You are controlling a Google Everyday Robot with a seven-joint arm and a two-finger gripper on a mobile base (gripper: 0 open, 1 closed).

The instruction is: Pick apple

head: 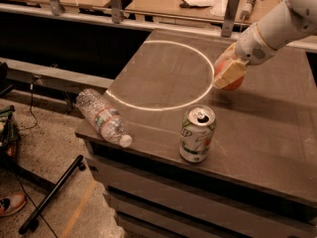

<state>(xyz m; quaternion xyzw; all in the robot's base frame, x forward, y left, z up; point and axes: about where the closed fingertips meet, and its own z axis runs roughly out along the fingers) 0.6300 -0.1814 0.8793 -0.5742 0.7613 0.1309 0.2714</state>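
Dark work table (267, 133), top bearing a bright ring of light (148, 105); drawer-like tiers below its front edge, right side cut off by the frame. Rear workbench (163, 6) with scattered small items, too indistinct to name. White robot arm (277, 26), entering from the upper right and only partly in frame. Clear plastic water bottle (101, 115), lying on its side at the table's left front corner, cap end overhanging the edge, well apart from the arm. Green-and-white soda can (197, 134), upright and opened, near the front edge, between bottle and gripper but touching neither. Gripper (227, 75), low over the table's right rear part, just outside the ring; jaws closed in on the apple, the near pale pad pressed across its front, the far finger partly hidden behind it. Apple (237, 86), reddish-orange, mostly masked by that pad; whether it rests on the table cannot be told.
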